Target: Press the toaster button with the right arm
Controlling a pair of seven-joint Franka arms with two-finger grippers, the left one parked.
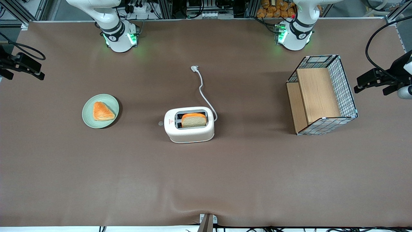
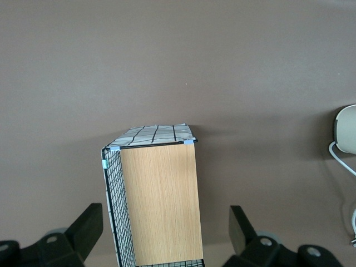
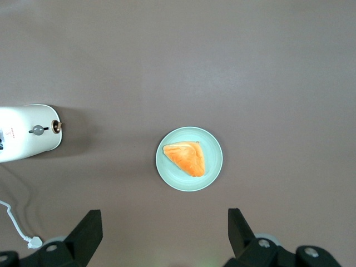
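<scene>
Zero contact at this point; spotting the toaster (image 1: pixel 189 125) nearest the front camera, sitting about midway along the table and holding a bread slice (image 1: pixel 194 120) in one slot; lying with its long axis along the table, narrow end and the button (image 1: pixel 160 123) pointing toward the working arm's end; trailing a white cord (image 1: pixel 202 87) away from the camera; passing next to a green plate (image 1: pixel 100 111) with a pastry (image 1: pixel 103 111), slightly farther back and well apart from the button; reaching last the right arm (image 1: pixel 111 27) and its gripper (image 1: pixel 22 66), hanging high at the table's edge, looking down on that plate with fingers (image 3: pixel 89 233) spread wide and gripping nothing; judging the button (image 3: pixel 38 130) to lie sideways from the gripper, toward the table's middle, so probably needing to travel along the toaster's axis, descend, then push.
</scene>
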